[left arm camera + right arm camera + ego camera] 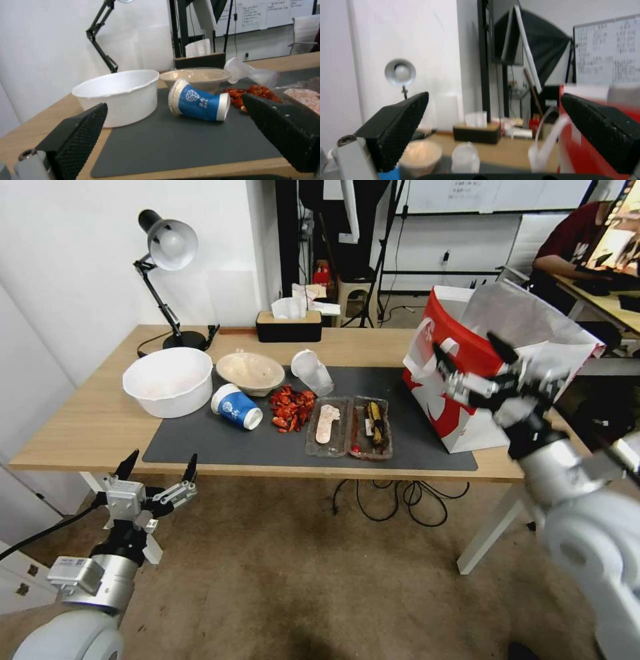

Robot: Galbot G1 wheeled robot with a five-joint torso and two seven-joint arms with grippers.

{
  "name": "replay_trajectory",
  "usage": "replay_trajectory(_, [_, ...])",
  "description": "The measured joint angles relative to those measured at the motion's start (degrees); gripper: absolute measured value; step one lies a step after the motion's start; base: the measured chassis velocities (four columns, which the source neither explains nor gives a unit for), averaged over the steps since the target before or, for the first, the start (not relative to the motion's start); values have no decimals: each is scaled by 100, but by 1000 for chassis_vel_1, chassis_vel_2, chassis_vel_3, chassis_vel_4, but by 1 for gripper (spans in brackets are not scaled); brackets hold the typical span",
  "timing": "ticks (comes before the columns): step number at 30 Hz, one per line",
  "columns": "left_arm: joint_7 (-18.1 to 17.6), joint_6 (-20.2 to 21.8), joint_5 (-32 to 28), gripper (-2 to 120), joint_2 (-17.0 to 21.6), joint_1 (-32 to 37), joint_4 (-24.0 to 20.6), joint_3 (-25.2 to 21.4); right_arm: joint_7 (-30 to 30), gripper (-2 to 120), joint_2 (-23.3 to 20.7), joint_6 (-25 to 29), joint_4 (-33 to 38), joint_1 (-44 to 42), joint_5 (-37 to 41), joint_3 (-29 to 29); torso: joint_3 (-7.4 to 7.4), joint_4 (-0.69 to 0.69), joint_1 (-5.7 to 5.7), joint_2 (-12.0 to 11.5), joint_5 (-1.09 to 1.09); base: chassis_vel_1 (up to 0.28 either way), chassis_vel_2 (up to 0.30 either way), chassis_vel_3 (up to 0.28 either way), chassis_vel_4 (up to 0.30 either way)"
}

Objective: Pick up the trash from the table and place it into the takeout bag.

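Note:
On the table's (93,427) dark mat lies the trash: a blue-and-white paper cup (237,407) (199,101) on its side, a beige bowl (250,372) (196,76), a tipped clear plastic cup (312,372) (248,72), a pile of red shells (292,409) and two clear trays (348,427) with leftovers. The red-and-white takeout bag (467,380) (586,150) stands open at the right end. My right gripper (465,342) (494,95) hovers open and empty in front of the bag's near side. In front of and above the table's front left edge my left gripper (163,457) (174,100) is open, facing the paper cup.
A large white bowl (167,380) (120,93) sits left of the mat. A desk lamp (170,247) and a black tissue box (289,325) stand along the table's far edge. Cables (400,500) hang under the table.

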Motion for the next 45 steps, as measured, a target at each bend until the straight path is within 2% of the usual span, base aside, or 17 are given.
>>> replay_trajectory(7, [8, -18, 1, 100, -15, -35, 32, 54, -205, 100, 599, 498, -11, -1050, -758, -198, 0, -1, 0, 0, -1, 0, 0, 0, 0])
replay_trajectory(13, [7, -41, 17, 100, 2, -32, 94, 76, -222, 100, 1125, 1033, -682, -1535, -1862, -653, 0, 0, 0, 0, 0, 0, 0, 0, 0])
replay_trajectory(17, [7, -50, 30, 100, 4, -4, 101, 81, -24, 100, 1354, 1159, -1049, -1596, -2182, -906, 0, 1, 0, 0, 0, 0, 0, 0, 0])
replay_trajectory(30, [5, -37, 34, 100, -17, -38, 181, 99, 455, 100, 1890, 993, -1423, -1591, -2265, -1345, 0, 0, -1, -1, -1, 0, 0, 0, 0])
replay_trajectory(45, [4, -30, 26, 100, -4, -59, 207, 96, 537, 100, 1957, 807, -1422, -1519, -2123, -1361, 0, 0, 0, -1, 0, 0, 0, 0, 0])
